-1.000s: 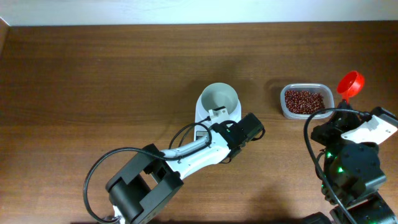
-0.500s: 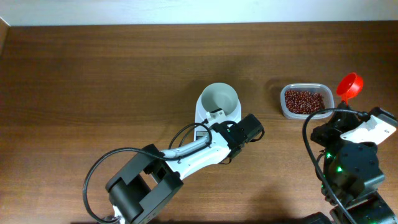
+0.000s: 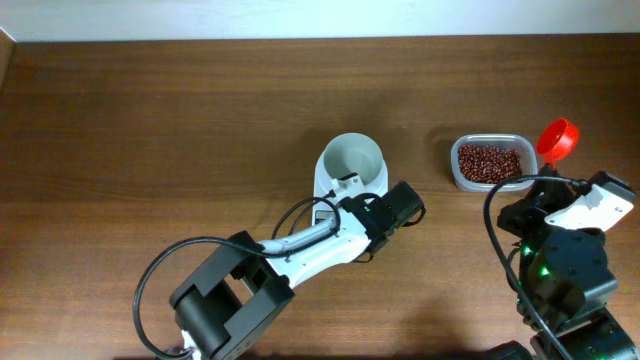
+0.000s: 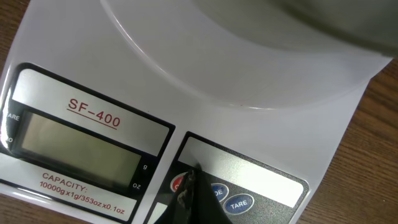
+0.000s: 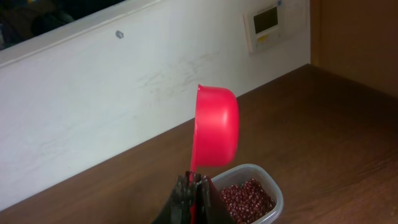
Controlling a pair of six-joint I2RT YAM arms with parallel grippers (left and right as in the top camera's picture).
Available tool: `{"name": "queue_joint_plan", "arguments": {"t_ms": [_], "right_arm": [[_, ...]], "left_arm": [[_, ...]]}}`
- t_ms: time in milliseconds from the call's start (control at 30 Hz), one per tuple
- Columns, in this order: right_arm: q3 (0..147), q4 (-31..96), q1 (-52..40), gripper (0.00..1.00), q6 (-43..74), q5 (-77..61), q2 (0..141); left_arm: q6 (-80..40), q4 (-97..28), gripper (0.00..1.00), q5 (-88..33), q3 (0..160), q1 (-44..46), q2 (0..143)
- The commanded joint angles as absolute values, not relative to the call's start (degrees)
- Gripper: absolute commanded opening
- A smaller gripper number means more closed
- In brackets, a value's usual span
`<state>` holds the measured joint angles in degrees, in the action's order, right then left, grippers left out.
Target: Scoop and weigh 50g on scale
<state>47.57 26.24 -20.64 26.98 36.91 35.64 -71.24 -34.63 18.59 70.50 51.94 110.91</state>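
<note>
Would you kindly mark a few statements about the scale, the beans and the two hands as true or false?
1. The white bowl on the scale is empty. True.
2. The beans lie in that bowl. False: they are in the clear tub to its right.
3. The right hand grips a red scoop. True.
4. The scoop is dipped into the beans. False: it is held up in the air, clear of the tub.
5. The left hand hovers over the tub. False: its shut tip is at the buttons on the scale's front.
</note>
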Motion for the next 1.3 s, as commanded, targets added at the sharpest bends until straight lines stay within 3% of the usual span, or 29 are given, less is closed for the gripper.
{"name": "queue_joint_plan", "arguments": {"t_ms": [0,700,867,1067,1267], "right_arm": [[48.7,26.3,-20.2,0.04,26.9,36.4,35.7],[48.7,26.5,-20.2,0.04,27.0,36.4,35.7],[48.7,26.5,-20.2,0.04,26.9,36.4,35.7],[48.7,26.3,-20.2,0.04,27.0,36.4,35.7],[48.7,24.2,-20.2,0.04,27.0,36.4,36.3]], "left_arm": [[-72.0,-34.8,0.0,17.8,69.3,51.2,113.6],[-72.0,-35.3,0.0,17.7,69.3,50.1,113.6],[-71.9,-41.0,0.0,17.4,71.1,50.1,111.3],[-59.2,-49.3,0.0,18.2,72.0,50.1,101.2],[-40.4,-53.1,0.31,18.4,72.0,46.5,88.0]]}}
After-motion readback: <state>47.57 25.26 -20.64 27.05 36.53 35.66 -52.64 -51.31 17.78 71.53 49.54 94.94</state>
